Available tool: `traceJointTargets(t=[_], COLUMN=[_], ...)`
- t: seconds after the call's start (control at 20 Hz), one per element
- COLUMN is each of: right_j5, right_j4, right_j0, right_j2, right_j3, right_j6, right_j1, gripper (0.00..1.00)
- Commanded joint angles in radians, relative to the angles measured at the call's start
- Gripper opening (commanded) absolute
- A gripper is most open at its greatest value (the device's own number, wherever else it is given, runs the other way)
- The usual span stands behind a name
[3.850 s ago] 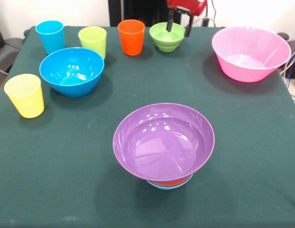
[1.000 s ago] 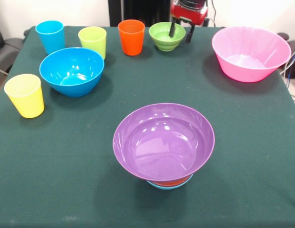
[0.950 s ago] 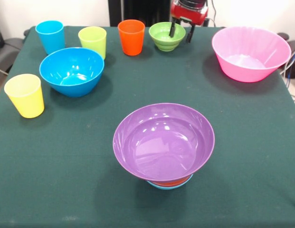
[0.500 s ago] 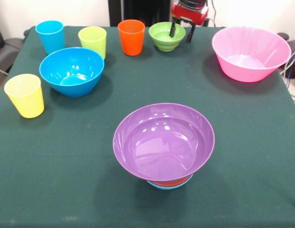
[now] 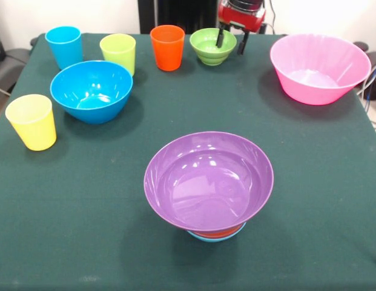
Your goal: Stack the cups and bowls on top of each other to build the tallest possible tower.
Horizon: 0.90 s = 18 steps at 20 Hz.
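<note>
**Reaching for the small green bowl at the far edge**

Straddling the rim of the small green bowl [image 5: 212,45], the gripper [image 5: 229,41] hangs at the far edge of the table [image 5: 66,206], a little right of centre. Its two dark fingers stand apart with nothing clamped — one seems to sit over the bowl's inside, the other just outside its right wall, though whether either touches the plastic cannot be told.

The tower [image 5: 209,187] stands near the front edge, about the middle: a wide purple bowl [image 5: 209,179] on top, with only slivers of an orange bowl [image 5: 217,231] and a light-blue bowl [image 5: 219,237] showing beneath it. By my reading the step in hand is the pickup of the green bowl; next the fingers would have to close on the thin rim, lift it clear and carry it across to the purple bowl.

Everything is glossy moulded plastic — likely slippery under a pinch — on matte dark-green cloth. The bowls are round and flared: a large pink bowl [image 5: 319,68] near the far right corner, a deep blue bowl [image 5: 91,91] toward the left edge. The cups are tapered and handleless: blue cup [image 5: 64,46], lime green cup [image 5: 118,53] and orange cup [image 5: 167,47] along the far edge, yellow cup [image 5: 31,121] at the left edge.
</note>
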Motion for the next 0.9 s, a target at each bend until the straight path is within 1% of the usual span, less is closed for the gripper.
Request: traceJointTargets(t=[0.05,0.15,0.2,0.35,0.45,0.55,0.9], right_j5=[0.001,0.013,0.009,0.011,0.011,0.007,0.002], right_j4=[0.064,0.068,0.071,0.072,0.078,0.08,0.077], right_j0=[0.012,0.018,0.024,0.025,0.039,0.028,0.026], right_j2=[0.07,0.064,0.057,0.058,0.044,0.054,0.058], right_j3=[-0.121,-0.123,-0.125,-0.125,-0.13,-0.124,-0.124], right_j6=[0.138,0.135,0.135,0.136,0.132,0.142,0.137], right_j1=[0.028,0.028,0.029,0.028,0.029,0.03,0.031], gripper=[1.0,1.0,0.0,0.0,0.0,0.0,0.0])
